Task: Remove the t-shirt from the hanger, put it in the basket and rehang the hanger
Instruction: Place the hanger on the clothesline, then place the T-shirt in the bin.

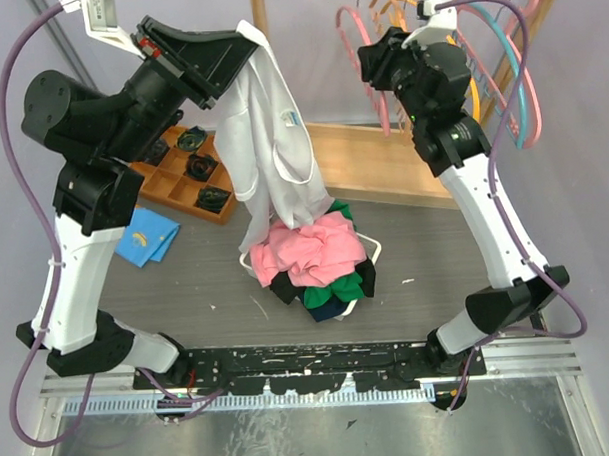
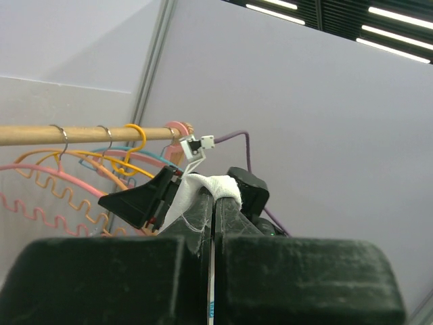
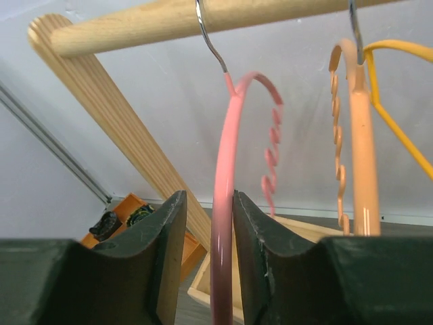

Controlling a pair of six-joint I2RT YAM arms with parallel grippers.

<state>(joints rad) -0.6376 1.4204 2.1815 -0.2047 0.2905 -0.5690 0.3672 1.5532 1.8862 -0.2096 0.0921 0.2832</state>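
Grey tabletop (image 1: 186,282) below: the t-shirt (image 1: 266,139) dangles at eleven o'clock, pinched by the left gripper (image 2: 215,200), jaws closed, apparently free of the pink hanger (image 3: 223,271), which the right gripper (image 3: 207,200) straddles, jaws parted; removal looks done.

White arm links (image 1: 76,266), black joints (image 1: 55,107), looping purple cables (image 1: 5,128), black bases (image 1: 88,346)

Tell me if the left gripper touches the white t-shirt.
Touching. Left wrist view: the left gripper pinches a fold of the white t-shirt between its fingers.
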